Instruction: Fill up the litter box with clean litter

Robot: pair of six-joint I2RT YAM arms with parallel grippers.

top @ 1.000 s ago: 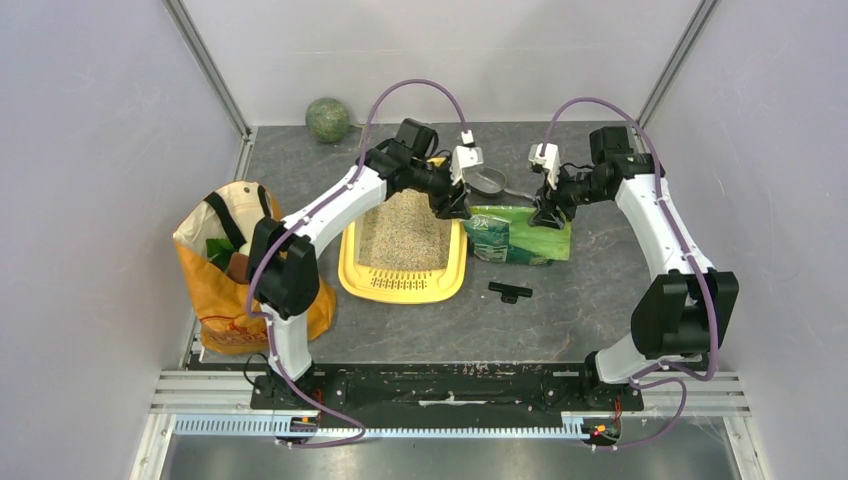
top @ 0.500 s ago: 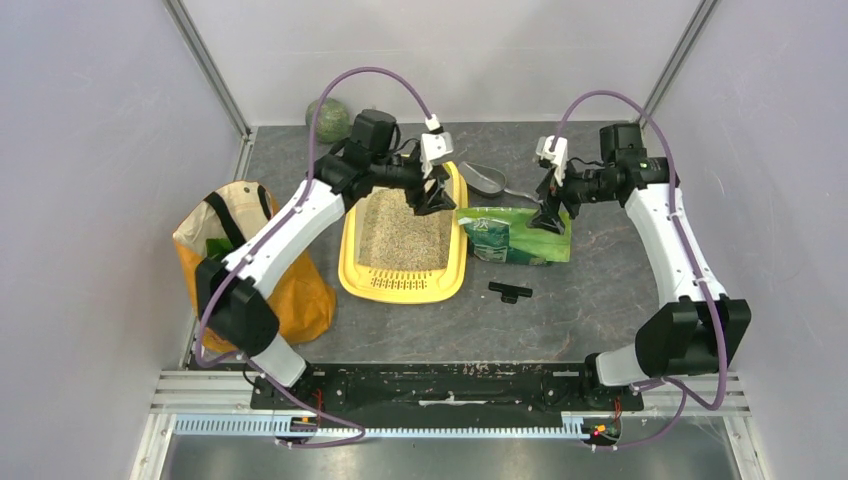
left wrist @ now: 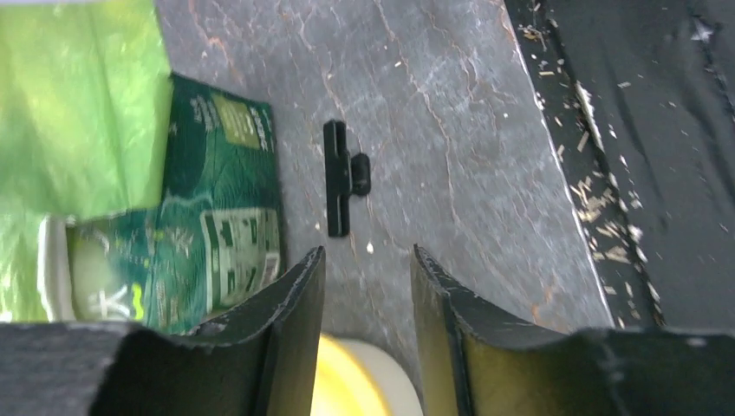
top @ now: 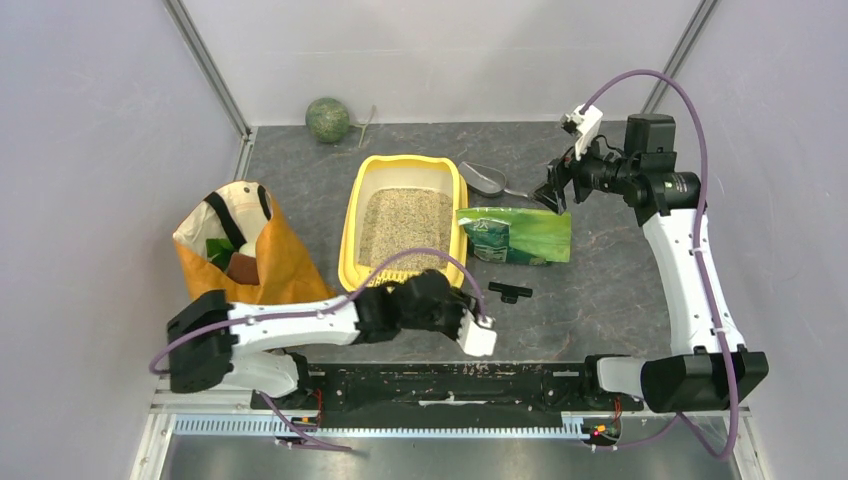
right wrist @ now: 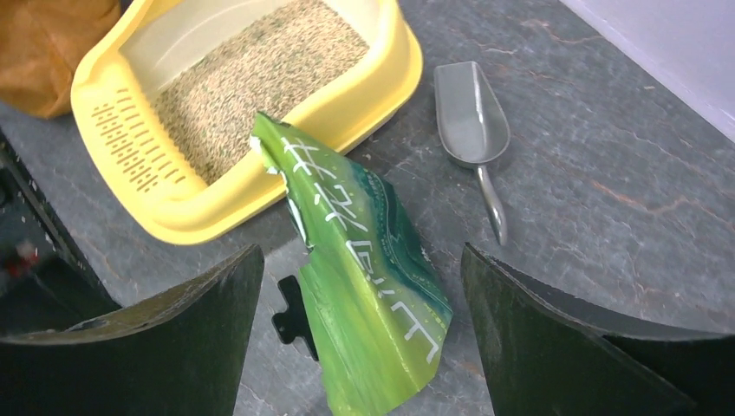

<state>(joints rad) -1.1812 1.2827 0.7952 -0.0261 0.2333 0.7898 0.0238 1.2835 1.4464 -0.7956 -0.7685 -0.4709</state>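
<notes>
The yellow litter box stands mid-table with beige clean litter covering its floor; the right wrist view shows the same box and litter. My left gripper hangs low by the box's near right corner, open, with nothing between its fingers. My right gripper hovers above and behind the green bag's far right end, wide open and empty.
The glossy green bag lies flat right of the box, a grey scoop behind it. A black clip lies in front of the bag. An orange shopping bag stands left, a green ball at the back.
My left arm has pulled back from over the litter box and folded low along the near edge. My right gripper has risen off the green bag and opened wider.
</notes>
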